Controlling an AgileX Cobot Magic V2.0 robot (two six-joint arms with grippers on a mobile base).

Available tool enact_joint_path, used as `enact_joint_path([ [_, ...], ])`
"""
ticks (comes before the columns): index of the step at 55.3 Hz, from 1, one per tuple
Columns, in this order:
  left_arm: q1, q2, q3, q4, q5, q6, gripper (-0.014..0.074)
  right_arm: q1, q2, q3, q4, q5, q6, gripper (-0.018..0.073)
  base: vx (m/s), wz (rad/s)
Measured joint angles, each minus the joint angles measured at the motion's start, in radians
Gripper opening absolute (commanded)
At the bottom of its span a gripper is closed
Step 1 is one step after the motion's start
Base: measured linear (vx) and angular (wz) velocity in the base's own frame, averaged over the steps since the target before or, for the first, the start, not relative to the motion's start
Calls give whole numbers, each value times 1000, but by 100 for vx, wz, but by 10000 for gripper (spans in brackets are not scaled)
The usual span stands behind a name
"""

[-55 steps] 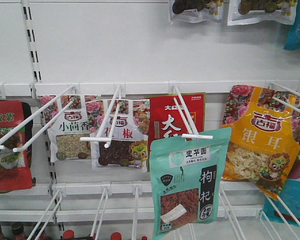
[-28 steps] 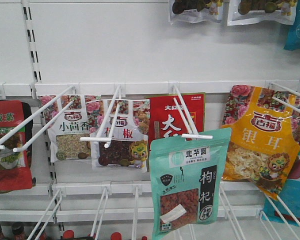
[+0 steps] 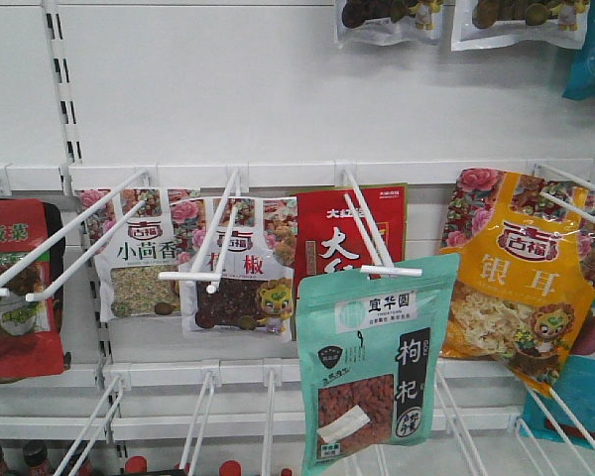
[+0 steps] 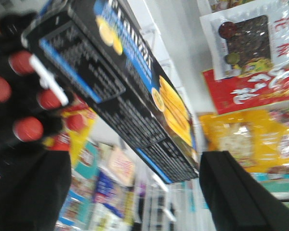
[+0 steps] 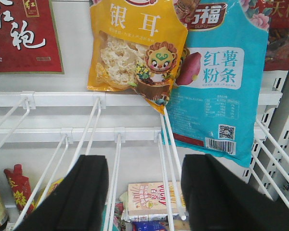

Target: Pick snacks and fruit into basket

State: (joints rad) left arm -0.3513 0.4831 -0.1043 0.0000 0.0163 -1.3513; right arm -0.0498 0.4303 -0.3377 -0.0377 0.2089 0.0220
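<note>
Both end effectors stand with fingers apart, gripping nothing: the left end effector [image 4: 135, 192] sits below a black box [image 4: 120, 91] and red-capped bottles [image 4: 26, 129], and the right end effector [image 5: 144, 197] below a yellow pouch [image 5: 135, 48]. One mint-green pouch [image 3: 377, 357], with a black label of Chinese characters and a clear window of red-orange berries, hangs at the front tip of a white hook [image 3: 391, 270]. Behind it hang two white floral pouches [image 3: 139, 258], one red pouch [image 3: 332, 233] and the yellow one. Nothing has visibly shifted since a second ago.

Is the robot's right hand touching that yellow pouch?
Apart. The right wrist view shows the open right hand below the yellow pouch, with bare white shelf rails between them.
</note>
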Motion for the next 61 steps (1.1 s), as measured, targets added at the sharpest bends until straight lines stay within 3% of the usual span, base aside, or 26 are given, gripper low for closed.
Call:
enact_joint_path([
  [5,-14,18,43,0,-82,-96,640,0,0,0,0,0,0,417,0,0],
  [11,-14,76,69,0,-131,-127,640,0,0,0,0,0,0,417,0,0],
  [61,-24,720,59,0,-864,-136,589,0,0,0,0,0,0,417,0,0],
])
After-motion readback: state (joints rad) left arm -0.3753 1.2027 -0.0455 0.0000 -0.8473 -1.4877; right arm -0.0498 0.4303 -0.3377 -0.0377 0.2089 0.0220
